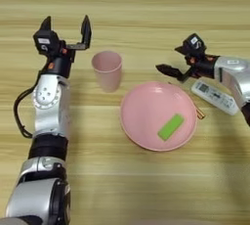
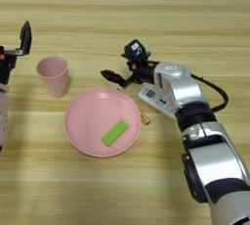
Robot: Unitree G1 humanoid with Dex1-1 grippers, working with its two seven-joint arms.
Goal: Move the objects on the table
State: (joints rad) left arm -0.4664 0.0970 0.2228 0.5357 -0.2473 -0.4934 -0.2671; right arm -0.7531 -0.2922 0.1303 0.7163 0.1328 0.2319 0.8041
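The left gripper (image 1: 66, 29) has its 2 fingers wide apart beside the cup (image 1: 107, 70). The right gripper (image 2: 113, 72) hovers by the plate (image 2: 88, 109) holding the green bar (image 2: 115, 132); its fingers are open.

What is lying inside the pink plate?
Only a small flat green bar lies on the pink plate, right of centre. Whether the bar hides anything beneath it cannot be seen.

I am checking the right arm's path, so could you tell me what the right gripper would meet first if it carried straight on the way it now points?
The right gripper points toward the robot's left, above the far rim of the pink plate. Straight on, the pink cup looks like the first thing in line, though depth is unclear and it may pass on the cup's near side.
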